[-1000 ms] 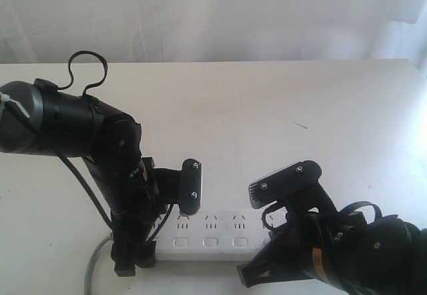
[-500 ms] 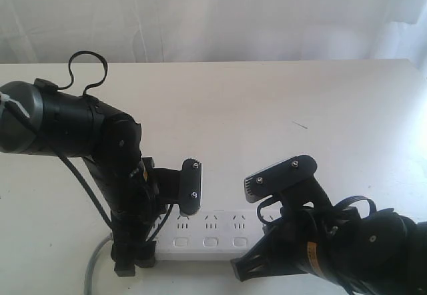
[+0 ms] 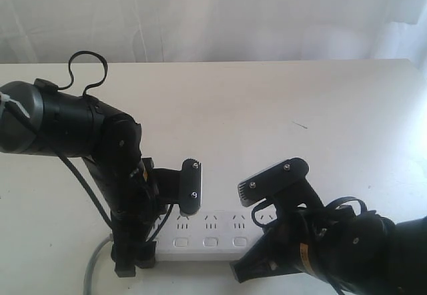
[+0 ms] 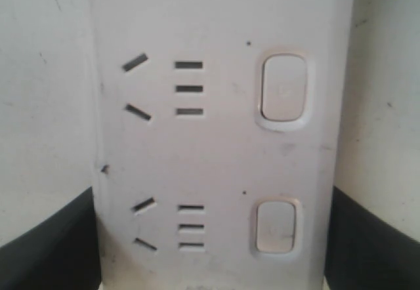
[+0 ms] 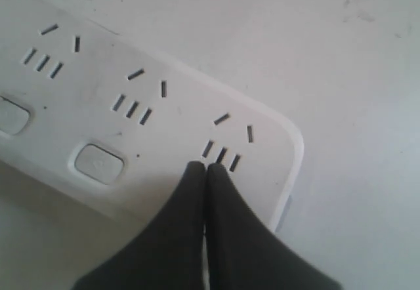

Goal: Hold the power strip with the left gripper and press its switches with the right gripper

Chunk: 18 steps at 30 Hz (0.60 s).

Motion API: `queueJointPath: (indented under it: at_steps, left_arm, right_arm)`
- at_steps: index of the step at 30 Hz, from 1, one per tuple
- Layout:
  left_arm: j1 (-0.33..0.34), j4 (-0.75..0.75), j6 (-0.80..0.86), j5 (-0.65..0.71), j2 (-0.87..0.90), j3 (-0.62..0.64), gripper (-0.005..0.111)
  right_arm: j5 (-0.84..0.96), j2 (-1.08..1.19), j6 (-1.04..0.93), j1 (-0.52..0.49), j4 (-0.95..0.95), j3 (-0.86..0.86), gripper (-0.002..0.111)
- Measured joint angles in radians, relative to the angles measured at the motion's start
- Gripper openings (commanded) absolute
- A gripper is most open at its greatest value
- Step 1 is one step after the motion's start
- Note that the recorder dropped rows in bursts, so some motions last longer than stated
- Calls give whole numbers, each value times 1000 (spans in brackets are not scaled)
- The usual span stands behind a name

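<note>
The smooth white plastic power strip (image 3: 210, 231) lies flat on the pale surface (image 3: 267, 108), clamped across its width by the left end effector (image 4: 211, 241), while the right end effector (image 5: 206, 168), tapered black fingers pressed together, touches its rounded end near the rounded-rectangle switches (image 4: 283, 92).

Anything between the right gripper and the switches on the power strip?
Nothing visible. In the right wrist view the right gripper, jaws shut, points tip-first at the power strip by its end socket group. There is only bare white plastic around the tips, and the nearest visible switch lies uncovered beside them.
</note>
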Motion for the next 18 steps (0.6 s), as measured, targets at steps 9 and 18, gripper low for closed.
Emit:
queueJointPath:
  at_steps: [9,18]
  left_arm:
    - [0,-6,-3,2,0,0,0]
    - [0,-6,-3,2,0,0,0]
  right_arm:
    - [2,3,0,2,-15,10,0]
    - [-13,3,1,2,-15,12,0]
